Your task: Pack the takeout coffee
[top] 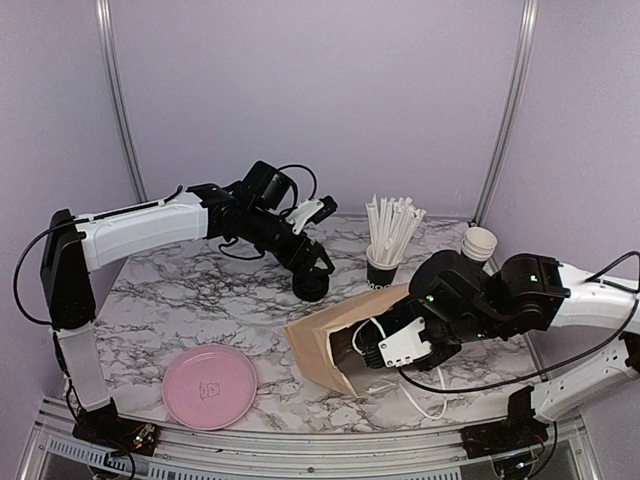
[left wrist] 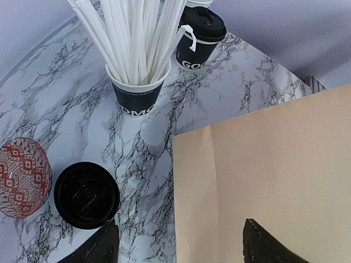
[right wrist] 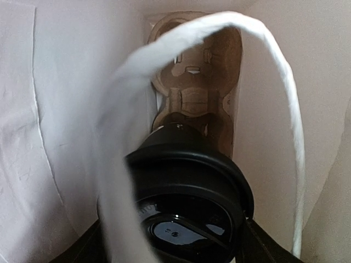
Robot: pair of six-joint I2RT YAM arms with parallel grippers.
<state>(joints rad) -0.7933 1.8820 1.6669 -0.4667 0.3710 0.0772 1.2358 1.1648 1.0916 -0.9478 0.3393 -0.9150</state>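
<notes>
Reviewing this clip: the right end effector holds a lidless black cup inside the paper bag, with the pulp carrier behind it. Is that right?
Not quite. The right wrist view shows the black cup with its round black lid on, not lidless. The rest stands: the right end effector holds it inside the paper bag, with the pulp carrier behind it.

Marble tbl [top: 170, 290]: pink plate [top: 210, 386], bag [top: 320, 345], straw cup [top: 383, 272], lidded cup [left wrist: 200, 41].

One lidded black cup [right wrist: 184, 203] is deep in the paper bag [top: 325, 345], lid toward the opening. Second cup [left wrist: 198, 35] stands upright on the marble table [left wrist: 66, 93], white lettering showing. Third cup [left wrist: 86, 194] is upright and lidded too.
</notes>
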